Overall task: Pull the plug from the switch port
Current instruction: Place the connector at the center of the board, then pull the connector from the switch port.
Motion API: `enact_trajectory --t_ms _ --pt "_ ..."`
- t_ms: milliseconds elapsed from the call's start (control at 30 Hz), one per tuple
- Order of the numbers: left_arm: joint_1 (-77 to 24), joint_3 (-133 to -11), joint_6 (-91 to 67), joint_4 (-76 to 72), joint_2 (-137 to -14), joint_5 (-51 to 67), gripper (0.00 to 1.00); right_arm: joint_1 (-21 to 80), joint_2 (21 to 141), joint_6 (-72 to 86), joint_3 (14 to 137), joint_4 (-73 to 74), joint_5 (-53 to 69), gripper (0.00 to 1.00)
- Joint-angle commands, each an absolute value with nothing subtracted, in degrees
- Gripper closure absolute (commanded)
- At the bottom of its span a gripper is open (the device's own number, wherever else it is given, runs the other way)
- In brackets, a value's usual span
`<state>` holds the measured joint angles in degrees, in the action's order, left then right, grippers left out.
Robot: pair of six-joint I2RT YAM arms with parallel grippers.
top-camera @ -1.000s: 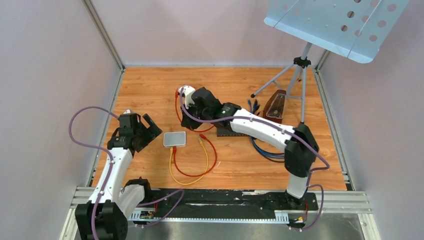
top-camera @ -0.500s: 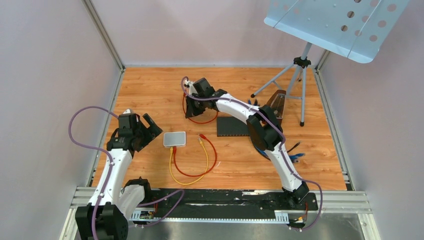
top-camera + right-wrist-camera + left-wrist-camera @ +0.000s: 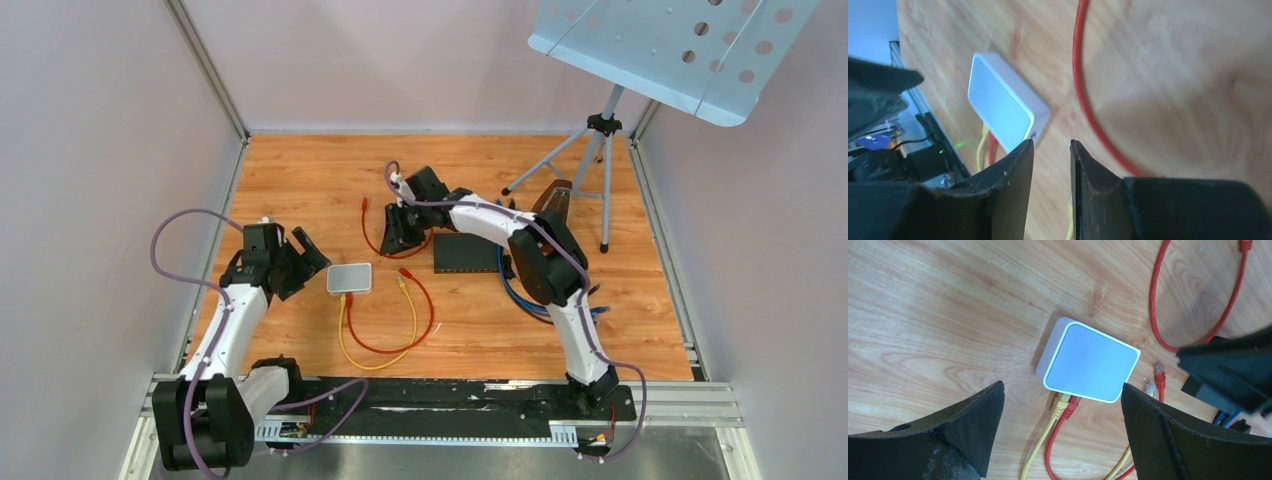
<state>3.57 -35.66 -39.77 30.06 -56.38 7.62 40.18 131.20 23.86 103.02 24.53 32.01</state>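
The white switch lies flat on the wood. A yellow plug and a red plug sit side by side in its near edge. My left gripper hovers open just left of the switch; in the left wrist view its fingers straddle the two plugs without touching. My right gripper hangs behind the switch, beside a loose red cable. In the right wrist view the right gripper has its jaws slightly apart with nothing between them, and the switch shows beyond.
The free ends of the plugged red and yellow cables lie right of the switch. A black flat box and blue cables sit near the right arm. A music stand and a metronome stand at the back right.
My right gripper went from shut to slightly open and came down toward the table; the loose red cable now lies on the wood beside it. The left gripper edged toward the switch.
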Motion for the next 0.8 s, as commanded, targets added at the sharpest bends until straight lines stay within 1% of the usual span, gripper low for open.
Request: enact_trajectory --t_ms 0,133,233,367,467,533,767 --pt "4.0 -35.1 -38.0 25.8 -60.5 10.4 0.08 41.3 117.5 35.4 88.1 9.0 35.3 0.67" --pt "4.0 -36.0 -35.8 23.6 -65.7 12.9 0.14 44.4 110.6 50.2 71.5 -10.1 32.8 0.66" --pt "4.0 -37.0 -34.0 22.9 -68.8 13.7 0.2 48.2 109.0 55.0 65.5 -17.1 27.8 0.64" --pt "4.0 -37.3 -32.6 21.4 -72.2 14.5 0.23 52.1 112.8 60.9 65.2 -19.0 23.3 0.65" --pt "4.0 -36.8 -32.6 20.3 -73.8 15.7 0.27 52.9 115.7 67.9 62.8 -26.9 22.5 0.68" --pt "4.0 -36.5 -32.7 19.4 -74.6 17.0 0.3 53.5 116.6 70.1 61.9 -28.9 20.1 0.68" --pt "4.0 -35.3 -33.2 17.4 -75.6 18.9 0.34 55.3 118.4 70.0 63.6 -24.7 14.5 0.64"
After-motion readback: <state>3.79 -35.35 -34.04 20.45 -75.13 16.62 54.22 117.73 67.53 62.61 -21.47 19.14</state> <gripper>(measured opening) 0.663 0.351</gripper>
